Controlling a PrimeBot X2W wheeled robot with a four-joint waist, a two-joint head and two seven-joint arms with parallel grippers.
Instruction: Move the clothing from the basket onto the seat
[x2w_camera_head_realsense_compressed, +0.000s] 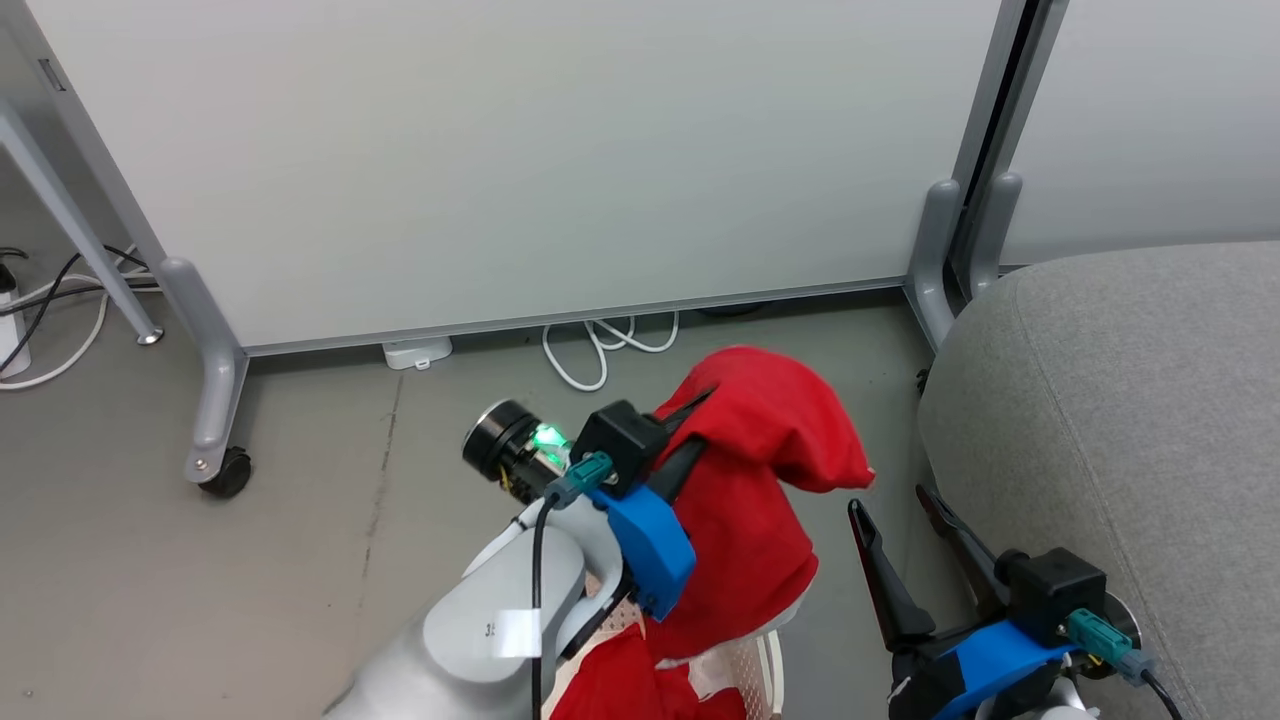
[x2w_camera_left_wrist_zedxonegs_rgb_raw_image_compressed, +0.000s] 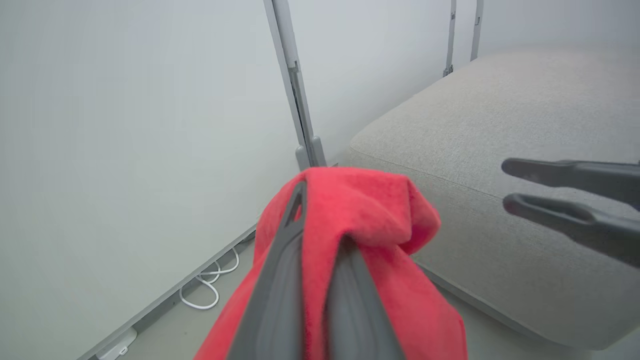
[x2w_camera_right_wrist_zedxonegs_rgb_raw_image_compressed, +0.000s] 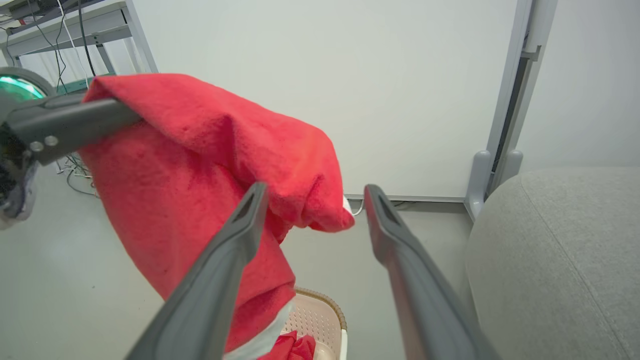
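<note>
Mid-frame, my left pincer clamps the red garment high, I reckon to lift its tail from the basket; lower right, my right pincer gapes empty beside the seat.

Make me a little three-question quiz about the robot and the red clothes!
1. True or false: the left gripper is shut on the red garment.
2. Where is that garment? A) hanging over the basket B) lying on the seat C) flat on the floor
3. Fill in: the right gripper has its fingers ____.
Key: 1 true; 2 A; 3 open.
</note>
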